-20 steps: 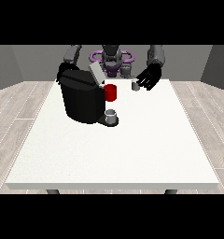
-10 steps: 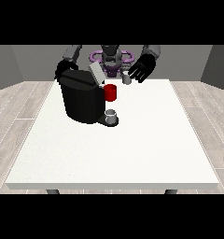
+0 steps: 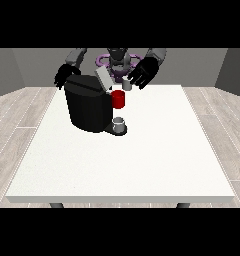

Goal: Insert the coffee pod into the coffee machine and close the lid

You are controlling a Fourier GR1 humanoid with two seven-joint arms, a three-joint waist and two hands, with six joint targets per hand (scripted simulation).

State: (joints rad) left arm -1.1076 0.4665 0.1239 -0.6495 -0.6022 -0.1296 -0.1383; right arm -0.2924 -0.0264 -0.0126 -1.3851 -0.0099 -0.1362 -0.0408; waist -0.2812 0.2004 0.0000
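front view: coffee pod (image 3: 127, 85) held pinched in the hand at the view's right (image 3: 143, 73), just behind the coffee machine (image 3: 88, 102), lid (image 3: 104, 78) up. could slip or miss the slot if tilted. carried nearer the machine than before. other hand (image 3: 65, 75) behind the machine, fingers unclear.

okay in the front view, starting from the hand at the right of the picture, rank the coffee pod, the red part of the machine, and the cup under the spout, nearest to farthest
From the hand at the view's right:
1. Coffee pod, just below and left of that hand, at its fingers.
2. Red part, lower, on the machine's front.
3. Cup, lowest, on the machine's base, closest to the camera.
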